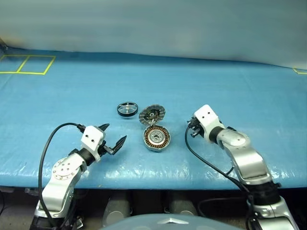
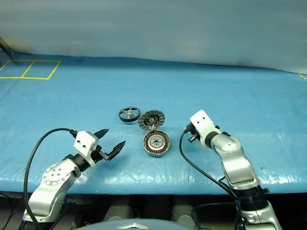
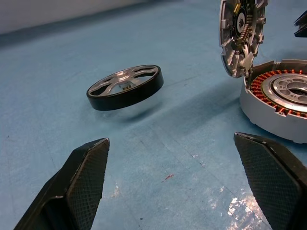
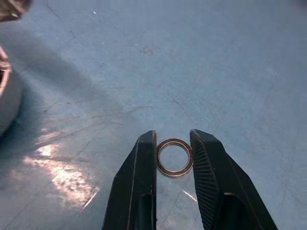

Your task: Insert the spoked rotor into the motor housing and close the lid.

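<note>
The spoked rotor (image 1: 127, 109), black-rimmed with silver spokes, lies flat on the blue table left of the lid. The motor housing (image 1: 156, 138) sits open, its copper windings showing. The lid (image 1: 152, 114) stands tilted up at the housing's far edge. My left gripper (image 1: 115, 134) hovers open to the left of the housing. In the left wrist view its fingers (image 3: 86, 172) frame bare table, with the rotor (image 3: 125, 87) ahead of them. Right of the housing, my right gripper (image 4: 173, 136) is shut on a tiny thin ring (image 4: 174, 174) above the table.
A blue sheet covers the table (image 1: 240, 86), with its front edge just below both arms. Yellow tape lines (image 1: 29, 64) mark the far left corner. A black cable (image 1: 48, 143) loops from the left wrist, and another cable (image 1: 201, 158) hangs from the right.
</note>
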You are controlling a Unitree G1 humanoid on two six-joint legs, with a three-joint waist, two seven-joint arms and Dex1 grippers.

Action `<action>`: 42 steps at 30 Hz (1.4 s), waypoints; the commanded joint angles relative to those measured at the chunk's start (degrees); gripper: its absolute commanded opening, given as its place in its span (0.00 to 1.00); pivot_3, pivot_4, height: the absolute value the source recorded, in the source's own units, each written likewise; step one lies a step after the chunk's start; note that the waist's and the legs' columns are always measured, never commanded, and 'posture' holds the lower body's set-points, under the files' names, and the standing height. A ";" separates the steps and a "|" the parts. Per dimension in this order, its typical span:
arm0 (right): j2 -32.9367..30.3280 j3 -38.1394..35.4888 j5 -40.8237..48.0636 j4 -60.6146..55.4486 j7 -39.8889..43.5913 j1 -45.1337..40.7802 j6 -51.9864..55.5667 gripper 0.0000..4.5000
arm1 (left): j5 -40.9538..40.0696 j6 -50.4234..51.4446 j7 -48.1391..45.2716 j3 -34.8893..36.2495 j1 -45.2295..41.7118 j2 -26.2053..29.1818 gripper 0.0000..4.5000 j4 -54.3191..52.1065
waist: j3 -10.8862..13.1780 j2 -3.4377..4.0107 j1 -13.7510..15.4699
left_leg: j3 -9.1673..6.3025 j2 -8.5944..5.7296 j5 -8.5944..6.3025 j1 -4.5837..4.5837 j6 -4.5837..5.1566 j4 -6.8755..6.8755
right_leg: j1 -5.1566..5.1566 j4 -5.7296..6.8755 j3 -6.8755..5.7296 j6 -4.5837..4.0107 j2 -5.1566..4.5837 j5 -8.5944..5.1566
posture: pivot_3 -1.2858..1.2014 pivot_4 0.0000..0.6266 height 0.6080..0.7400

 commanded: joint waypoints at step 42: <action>15.87 12.47 6.19 -1.28 -10.20 3.92 -1.87 0.15 | 0.45 -15.33 -8.63 -5.87 2.32 -2.08 1.00 7.36 | -0.01 -0.07 -0.01 | -0.04 -0.03 -0.03 -0.03 0.06 0.03 | 0.04 -0.11 -0.01 -0.03 -0.01 -0.02 | 0.52 0.24 1.00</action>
